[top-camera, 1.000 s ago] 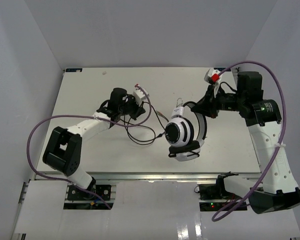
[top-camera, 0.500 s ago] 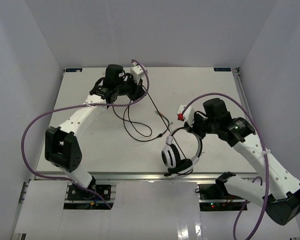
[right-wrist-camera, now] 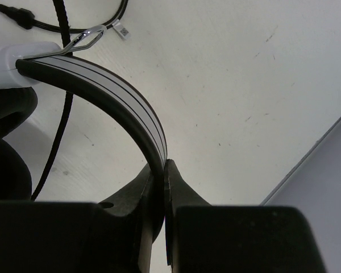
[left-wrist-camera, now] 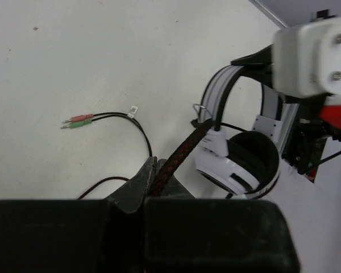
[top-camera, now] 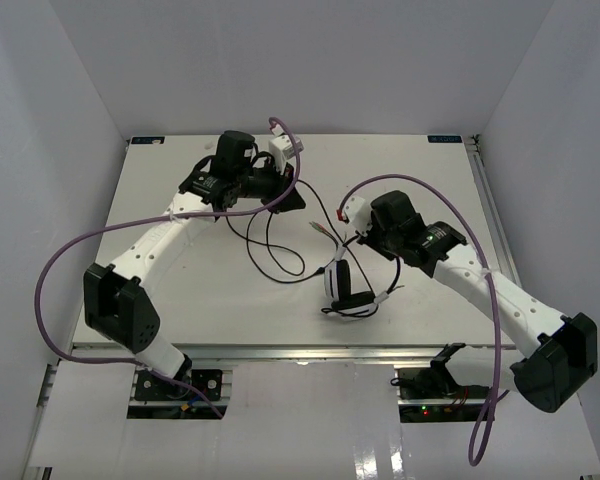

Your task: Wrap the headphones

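The headphones (top-camera: 346, 287) hang upright just above the table centre, white earcups with black pads (left-wrist-camera: 247, 162) facing the left wrist camera. My right gripper (top-camera: 358, 244) is shut on the striped headband (right-wrist-camera: 105, 85), pinched between the jaws (right-wrist-camera: 165, 166). My left gripper (top-camera: 288, 197) is shut on the braided black-and-red cable (left-wrist-camera: 184, 149), which runs from the jaws (left-wrist-camera: 153, 166) up to the headband's clip. The thin black cable (top-camera: 272, 255) loops slack on the table and ends in pink and green plugs (left-wrist-camera: 78, 121).
The white table (top-camera: 180, 290) is walled on the left, back and right. Thick purple arm cables (top-camera: 65, 260) arc beside both arms. The right wrist's white camera housing (left-wrist-camera: 312, 54) sits close behind the headphones.
The right arm has carried the headphones leftward and toward the table centre, turning them more edge-on. The left gripper stays at the back left, shifted slightly right, still holding the cable.
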